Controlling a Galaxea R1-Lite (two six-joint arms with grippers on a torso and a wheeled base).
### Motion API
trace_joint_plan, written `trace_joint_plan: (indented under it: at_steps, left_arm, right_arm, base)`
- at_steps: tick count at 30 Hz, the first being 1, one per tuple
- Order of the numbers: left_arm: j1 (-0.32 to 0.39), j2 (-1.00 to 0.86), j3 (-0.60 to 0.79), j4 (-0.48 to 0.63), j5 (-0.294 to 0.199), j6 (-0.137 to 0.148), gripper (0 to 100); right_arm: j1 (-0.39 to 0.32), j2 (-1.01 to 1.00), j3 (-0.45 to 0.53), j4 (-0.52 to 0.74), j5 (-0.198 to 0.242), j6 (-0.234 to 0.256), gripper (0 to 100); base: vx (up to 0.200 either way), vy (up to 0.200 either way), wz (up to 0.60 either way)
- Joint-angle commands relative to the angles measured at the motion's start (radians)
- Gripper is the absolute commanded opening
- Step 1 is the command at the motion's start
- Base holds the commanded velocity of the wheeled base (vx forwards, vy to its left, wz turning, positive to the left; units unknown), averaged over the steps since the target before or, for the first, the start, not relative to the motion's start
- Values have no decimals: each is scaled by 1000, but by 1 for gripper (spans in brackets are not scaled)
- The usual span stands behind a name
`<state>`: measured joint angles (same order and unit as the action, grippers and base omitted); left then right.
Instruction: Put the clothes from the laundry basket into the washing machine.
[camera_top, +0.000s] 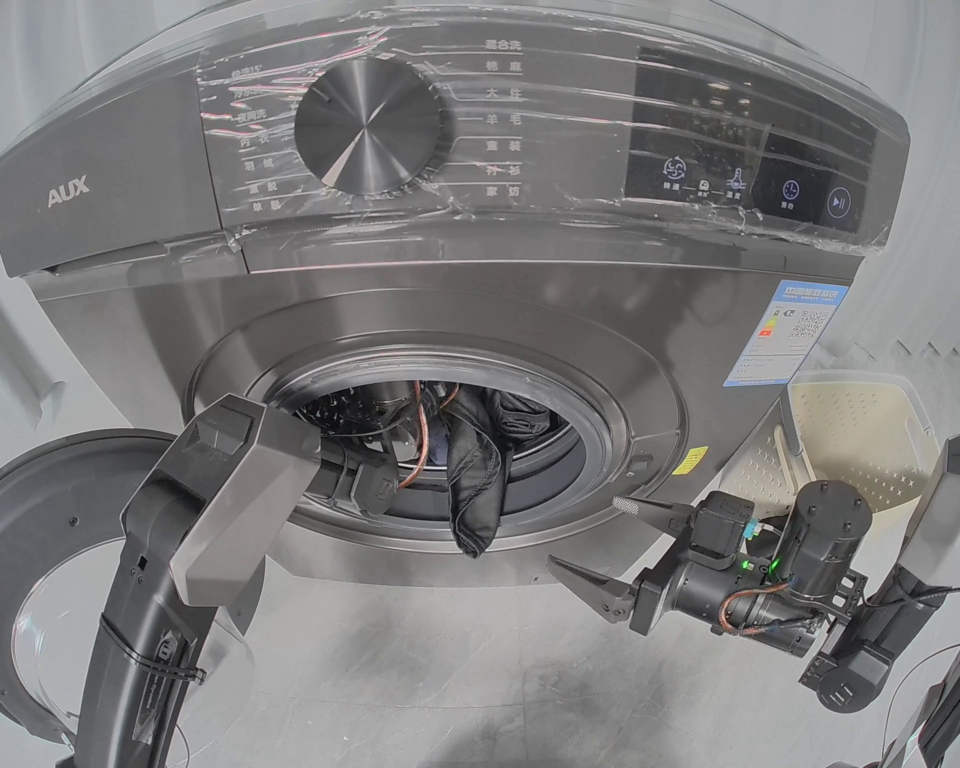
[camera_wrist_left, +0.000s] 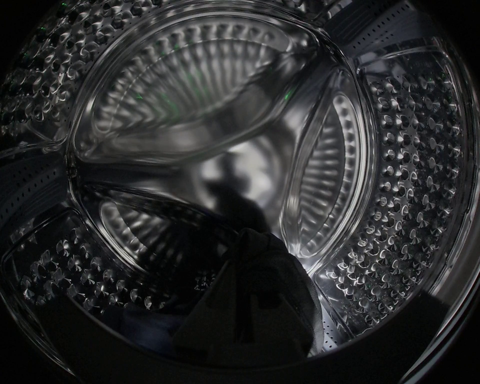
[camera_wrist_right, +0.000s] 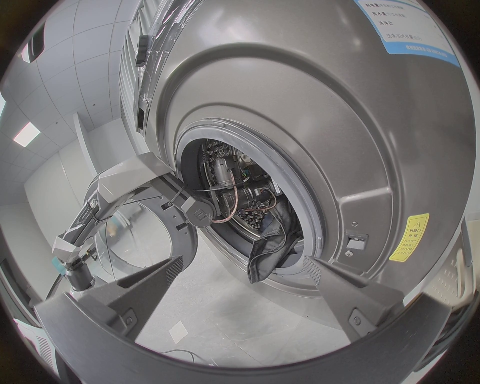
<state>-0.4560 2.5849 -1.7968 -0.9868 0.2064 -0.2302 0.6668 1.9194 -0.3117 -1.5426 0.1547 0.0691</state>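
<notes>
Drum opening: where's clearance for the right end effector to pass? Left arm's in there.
Free: a narrow gap at the opening's right, between the hanging dark garment and the door seal. The floor in front, beside the open right end effector, is also free. Crowded: left and centre, where the left arm and garment fill the mouth.

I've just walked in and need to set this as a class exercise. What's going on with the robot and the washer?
The robot is loading the washing machine, whose door stands open on the robot's left. Its left arm reaches through the opening into the drum. A dark garment is only partly in: it drapes over the lower rim and hangs outside. The right pincer hovers open and empty in front of the machine, near the laundry basket, whose visible part holds no clothes.
</notes>
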Motion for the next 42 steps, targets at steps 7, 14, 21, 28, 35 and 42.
trace_joint_plan:
  at_steps: [7,14,21,28,35,42]
  left_arm:
    - [-15,0,76,0,2,-3,100]
    - [-69,-167,352,112,-68,0,100]
    - [-87,-161,427,151,-85,11,100]
    - [-78,-132,441,154,-84,55,0]
    - [-66,-124,381,135,-76,51,0]
    - [-17,-45,189,56,-24,38,0]
  right_arm:
    - [0,1,0,-1,0,0,100]
    - [0,1,2,-1,0,1,100]
    - [0,1,0,-1,0,0,100]
    - [0,1,-1,-1,0,0,100]
    - [0,1,-1,-1,0,1,100]
    - [0,1,-1,-1,0,1,100]
  base:
    - [0,0,0]
    - [0,0,0]
    - [0,0,0]
    - [0,0,0]
    - [0,0,0]
    - [0,0,0]
